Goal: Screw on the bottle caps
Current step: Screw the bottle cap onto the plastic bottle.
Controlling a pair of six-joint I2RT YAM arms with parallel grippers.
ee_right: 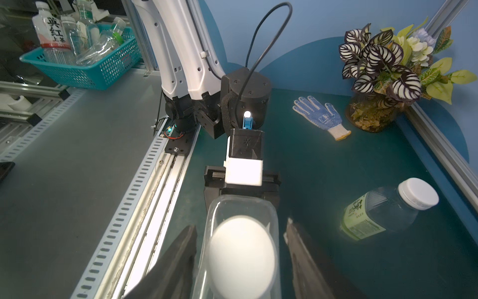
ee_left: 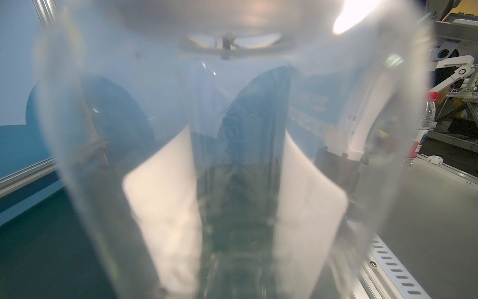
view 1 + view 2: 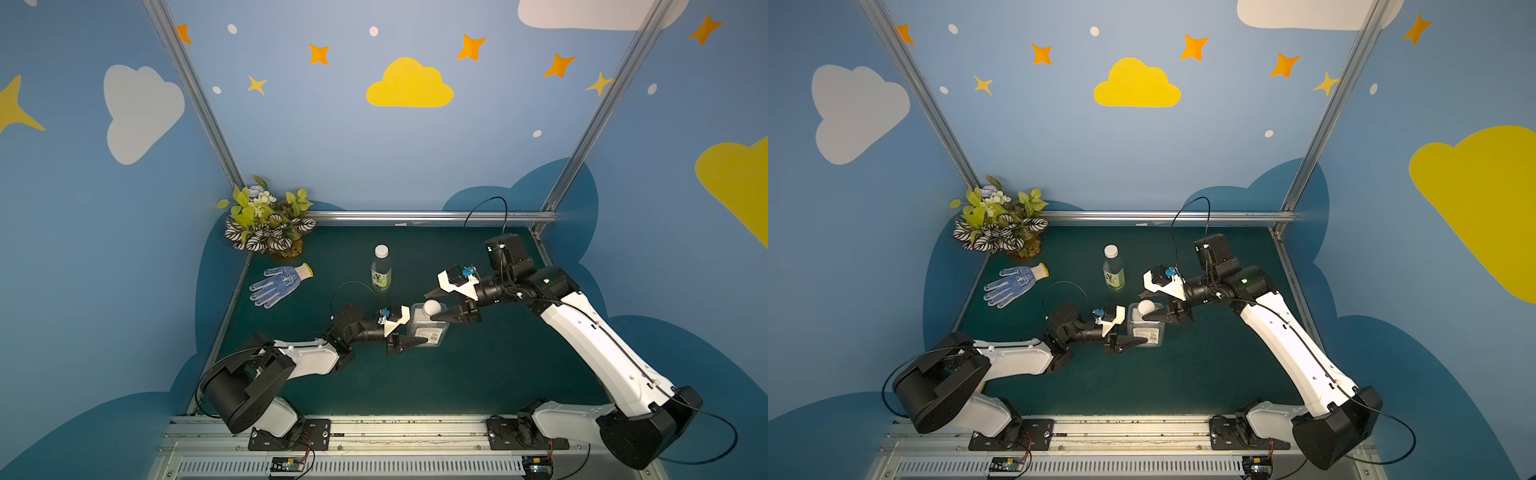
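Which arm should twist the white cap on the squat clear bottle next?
Right. The right tool straddles the small white round plastic cap, jaws open either side; the left tool is clamped on the squat clear plastic bottle, likely best left bracing it.

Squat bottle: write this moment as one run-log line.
left gripper: shut on squat bottle | right gripper: open, straddling its cap | slim bottle: capped, upright

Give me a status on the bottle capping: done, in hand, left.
Done: the slim bottle stands with a cap on. In hand: the left gripper clamps the squat bottle; the other cap sits on its neck, between the open jaws of the right gripper. Left: grip and twist that cap tight.
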